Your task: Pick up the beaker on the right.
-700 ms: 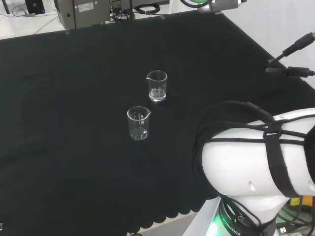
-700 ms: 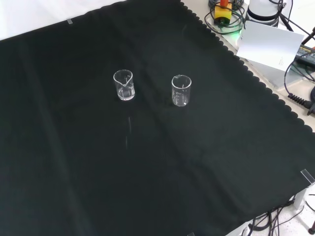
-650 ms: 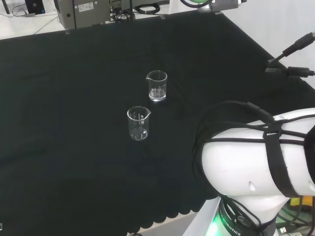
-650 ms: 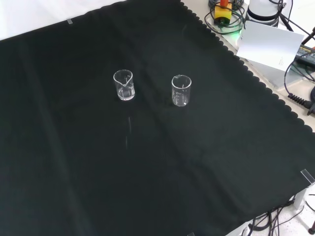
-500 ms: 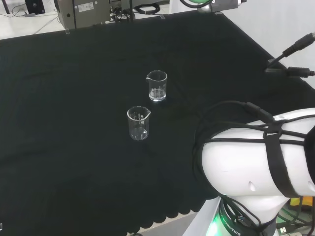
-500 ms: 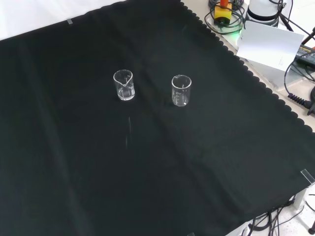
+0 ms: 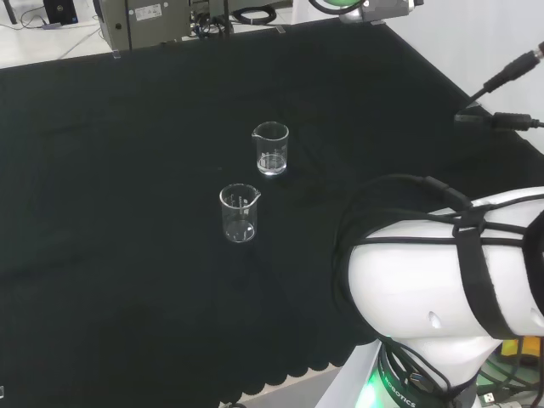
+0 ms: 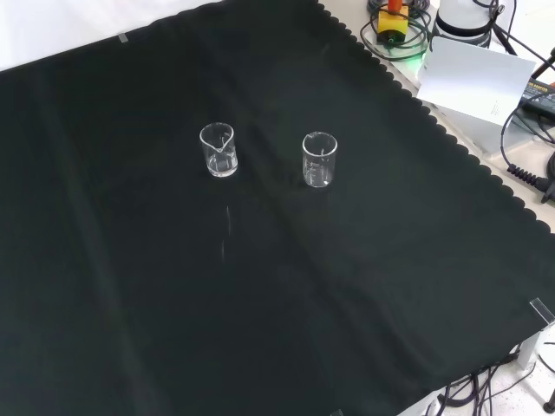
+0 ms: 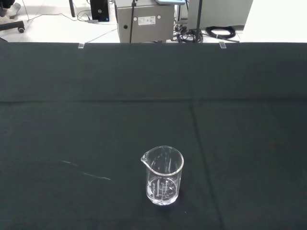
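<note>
Two clear glass beakers stand upright and apart on the black cloth. In the head view one beaker (image 7: 271, 150) is farther off and slightly right, and the other beaker (image 7: 239, 213) is nearer and left. The front view shows them side by side, a left beaker (image 8: 218, 150) and a right beaker (image 8: 319, 159). The left one there holds some clear liquid; the right one looks empty. In the wrist view a single beaker (image 9: 163, 176) with printed marks and a spout stands some way off on the cloth; I cannot tell which one it is.
The arm's white link (image 7: 442, 285) with black cables bulks at the head view's lower right. Grey equipment (image 7: 153, 19) stands beyond the cloth's far edge. A white card (image 8: 473, 80) and cables lie off the cloth's scalloped edge (image 8: 451, 139) in the front view.
The cables at the head view's right edge and the white card in the front view have shifted slightly, so the arm has moved a little. Both beakers stay where they were.
</note>
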Motion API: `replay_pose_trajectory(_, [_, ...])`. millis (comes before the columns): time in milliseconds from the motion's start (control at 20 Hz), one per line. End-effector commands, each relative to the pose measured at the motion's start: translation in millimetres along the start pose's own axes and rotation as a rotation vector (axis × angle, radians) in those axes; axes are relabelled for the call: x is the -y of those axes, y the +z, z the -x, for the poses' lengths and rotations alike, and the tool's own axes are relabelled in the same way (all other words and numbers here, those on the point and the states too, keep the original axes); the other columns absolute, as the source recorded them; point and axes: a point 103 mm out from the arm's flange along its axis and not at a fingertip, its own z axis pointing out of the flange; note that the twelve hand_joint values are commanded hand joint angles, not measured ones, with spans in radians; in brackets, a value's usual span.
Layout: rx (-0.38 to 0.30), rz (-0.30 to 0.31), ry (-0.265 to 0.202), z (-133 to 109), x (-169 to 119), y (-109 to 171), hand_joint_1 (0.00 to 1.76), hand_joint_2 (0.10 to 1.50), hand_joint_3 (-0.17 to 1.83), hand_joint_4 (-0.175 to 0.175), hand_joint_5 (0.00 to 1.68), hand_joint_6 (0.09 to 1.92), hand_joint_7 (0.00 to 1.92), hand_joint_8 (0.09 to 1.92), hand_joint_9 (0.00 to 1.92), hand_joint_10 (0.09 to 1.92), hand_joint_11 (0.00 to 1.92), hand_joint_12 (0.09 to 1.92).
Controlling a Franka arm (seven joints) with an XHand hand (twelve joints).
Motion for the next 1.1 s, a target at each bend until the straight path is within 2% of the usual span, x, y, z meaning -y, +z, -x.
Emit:
replay_pose_trajectory(50, [-0.024,-0.012,0.034,14.5,-11.6,22.2,0.02,1.27,0.3,-0.003,0.27,0.09,0.03,0.53,0.16,0.64,0.0,1.36])
replay_pose_trajectory(300, [-0.045,-0.032,0.064,31.6,-29.5,49.8,0.03,1.27,0.29,-0.005,0.27,0.09,0.04,0.53,0.17,0.64,0.0,1.36])
replay_pose_trajectory(500, [-0.081,-0.059,0.067,46.0,-58.9,80.0,0.05,1.26,0.28,-0.005,0.28,0.09,0.05,0.53,0.18,0.64,0.0,1.37])
replay_pose_trajectory(550, [-0.079,-0.062,0.056,49.1,-70.6,90.0,0.05,1.26,0.28,-0.005,0.28,0.09,0.05,0.53,0.18,0.64,0.0,1.37])
replay_pose_trajectory(600, [-0.001,-0.075,0.028,42.9,-82.4,98.0,0.06,1.26,0.28,-0.005,0.28,0.09,0.05,0.53,0.18,0.64,0.0,1.37])
replay_pose_trajectory(650, [0.011,-0.076,0.009,40.5,-92.6,106.2,0.06,1.26,0.28,-0.005,0.28,0.09,0.06,0.53,0.18,0.64,0.0,1.37])
replay_pose_trajectory(800, [-0.027,-0.054,-0.034,41.5,-121.6,134.5,0.08,1.26,0.27,-0.006,0.29,0.09,0.07,0.54,0.19,0.65,0.0,1.38])
replay_pose_trajectory(950, [-0.093,-0.073,-0.046,46.0,-147.5,165.0,0.09,1.26,0.27,-0.008,0.29,0.09,0.09,0.55,0.21,0.65,0.01,1.39])
replay_pose_trajectory(1100, [-0.129,-0.102,-0.051,54.1,-165.6,191.5,0.09,1.26,0.27,-0.011,0.3,0.09,0.1,0.55,0.22,0.65,0.02,1.39])
